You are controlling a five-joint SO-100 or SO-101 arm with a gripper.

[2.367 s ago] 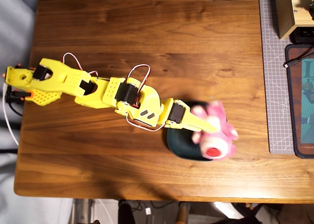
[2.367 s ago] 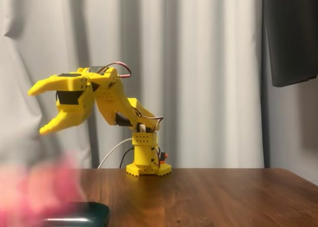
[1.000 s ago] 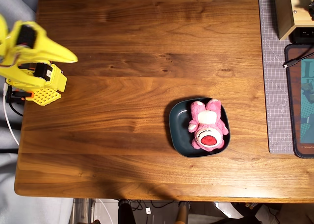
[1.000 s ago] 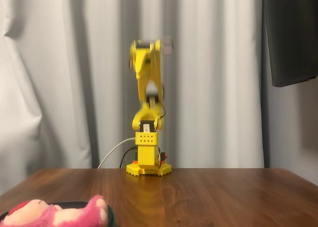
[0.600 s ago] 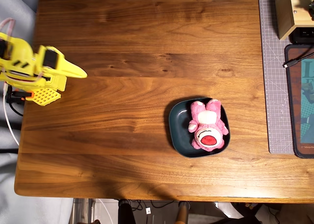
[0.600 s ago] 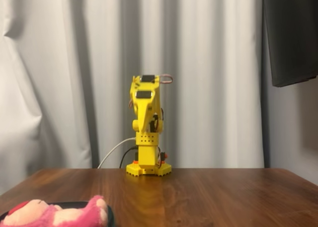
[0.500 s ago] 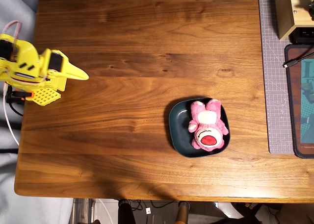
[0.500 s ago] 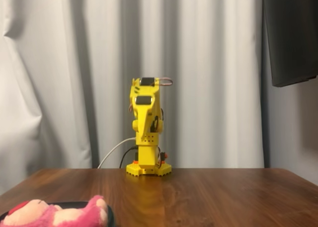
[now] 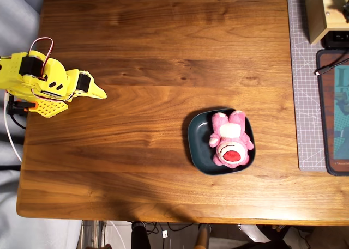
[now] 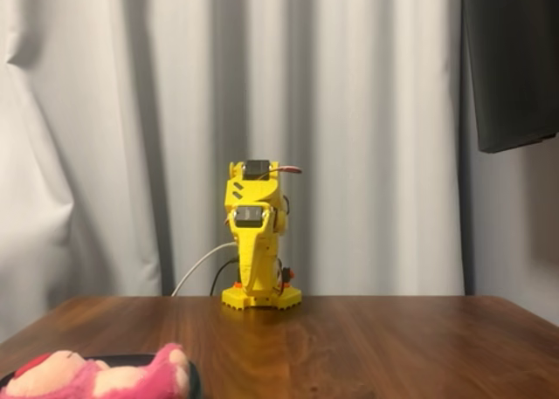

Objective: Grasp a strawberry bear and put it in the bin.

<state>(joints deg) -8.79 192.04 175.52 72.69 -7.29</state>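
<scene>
The pink strawberry bear (image 9: 232,140) lies on its back inside the dark teal bin (image 9: 197,140) right of the table's middle in the overhead view, its red mouth patch toward the near edge. In the fixed view the strawberry bear (image 10: 96,377) fills the bottom left corner, on the bin (image 10: 194,383). My yellow gripper (image 9: 101,93) is folded back over the arm's base at the left edge, far from both, shut with nothing in it. From the fixed view the gripper (image 10: 254,277) points down at the far end of the table.
A grey cutting mat (image 9: 305,69) runs along the right edge in the overhead view, with a wooden box (image 9: 324,12) and a dark tablet (image 9: 334,113) on it. White curtains (image 10: 105,111) hang behind the arm.
The arm dropped the bear into the bin, drew back to its base and has folded lower over the last half second. The bear lies still.
</scene>
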